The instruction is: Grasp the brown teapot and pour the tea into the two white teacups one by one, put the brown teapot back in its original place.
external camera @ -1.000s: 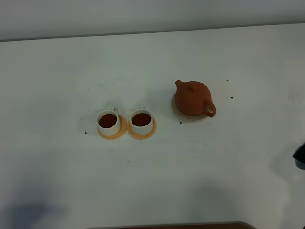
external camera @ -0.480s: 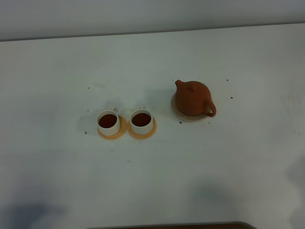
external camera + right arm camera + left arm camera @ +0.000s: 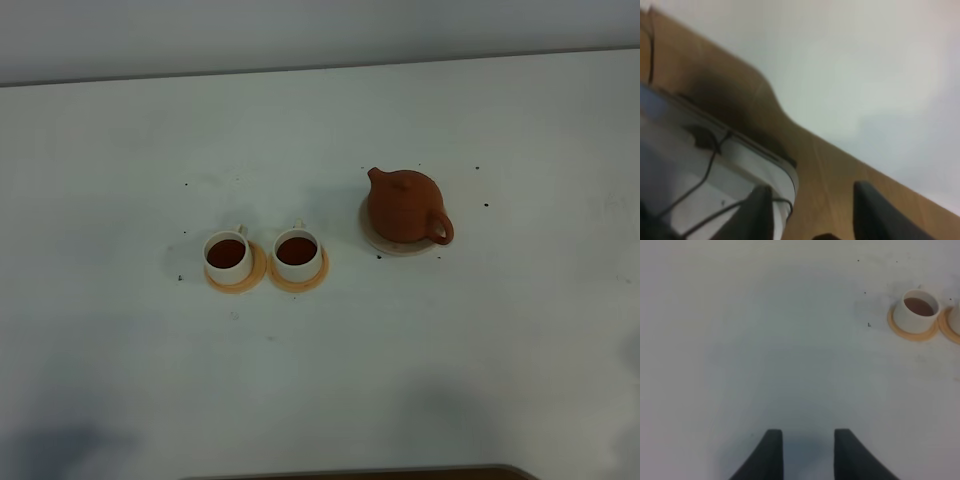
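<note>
The brown teapot (image 3: 405, 205) stands upright on the pale cream coaster (image 3: 385, 245), right of centre in the high view. The two white teacups (image 3: 228, 253) (image 3: 297, 253) stand side by side on orange coasters, each holding dark tea (image 3: 296, 250). One teacup (image 3: 916, 310) with tea shows in the left wrist view. My left gripper (image 3: 804, 452) is open and empty over bare table, far from the cup. My right gripper (image 3: 810, 212) is open and empty near the table's wooden edge. Neither arm shows in the high view.
An orange coaster (image 3: 912, 332) lies under the cup, with the edge of a second (image 3: 952, 327) beside it. The right wrist view shows the table's wooden edge (image 3: 805, 150) and a grey device with cables (image 3: 705, 170) below it.
The right gripper, a dark shape at the high view's right edge one second ago, has left the view. The teapot and cups have not moved.
</note>
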Tool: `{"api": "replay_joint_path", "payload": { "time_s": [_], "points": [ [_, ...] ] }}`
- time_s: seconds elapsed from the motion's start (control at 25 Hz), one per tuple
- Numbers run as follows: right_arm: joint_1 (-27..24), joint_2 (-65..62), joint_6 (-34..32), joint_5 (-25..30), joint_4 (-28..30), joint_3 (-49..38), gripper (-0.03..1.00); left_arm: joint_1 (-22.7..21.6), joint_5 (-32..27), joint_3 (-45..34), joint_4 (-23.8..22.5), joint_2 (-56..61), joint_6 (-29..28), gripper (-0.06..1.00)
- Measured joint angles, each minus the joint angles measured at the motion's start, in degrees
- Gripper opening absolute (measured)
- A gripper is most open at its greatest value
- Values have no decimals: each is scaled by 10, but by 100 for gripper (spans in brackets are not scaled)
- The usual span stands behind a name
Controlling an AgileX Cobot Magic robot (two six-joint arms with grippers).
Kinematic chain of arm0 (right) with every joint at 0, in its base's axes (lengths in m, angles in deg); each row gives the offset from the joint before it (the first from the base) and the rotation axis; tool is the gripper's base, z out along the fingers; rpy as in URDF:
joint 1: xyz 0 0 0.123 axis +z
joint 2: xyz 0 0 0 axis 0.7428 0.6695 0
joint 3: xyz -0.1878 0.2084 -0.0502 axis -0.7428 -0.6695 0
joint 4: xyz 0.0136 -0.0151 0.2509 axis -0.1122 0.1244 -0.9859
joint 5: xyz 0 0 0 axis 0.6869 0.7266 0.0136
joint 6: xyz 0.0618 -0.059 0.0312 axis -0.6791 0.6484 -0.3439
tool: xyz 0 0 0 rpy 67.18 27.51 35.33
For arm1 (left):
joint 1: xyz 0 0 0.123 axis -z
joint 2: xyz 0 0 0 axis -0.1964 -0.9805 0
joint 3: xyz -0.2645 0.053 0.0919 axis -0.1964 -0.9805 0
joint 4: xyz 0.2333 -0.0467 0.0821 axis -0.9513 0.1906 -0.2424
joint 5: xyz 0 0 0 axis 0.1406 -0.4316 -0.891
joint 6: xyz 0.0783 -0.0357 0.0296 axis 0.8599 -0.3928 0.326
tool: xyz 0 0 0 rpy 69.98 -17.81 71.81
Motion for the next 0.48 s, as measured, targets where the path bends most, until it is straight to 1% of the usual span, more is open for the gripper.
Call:
{"api": "replay_joint_path", "payload": {
  "time_s": [0.24, 0.48],
  "points": [
    [-123, -70, 0, -1, -1, 0, 40, 0, 0, 0, 0, 0, 0, 29],
    [-219, -138, 0, 0, -1, -1, 40, 0, 0, 0, 0, 0, 0, 29]
  ]
}}
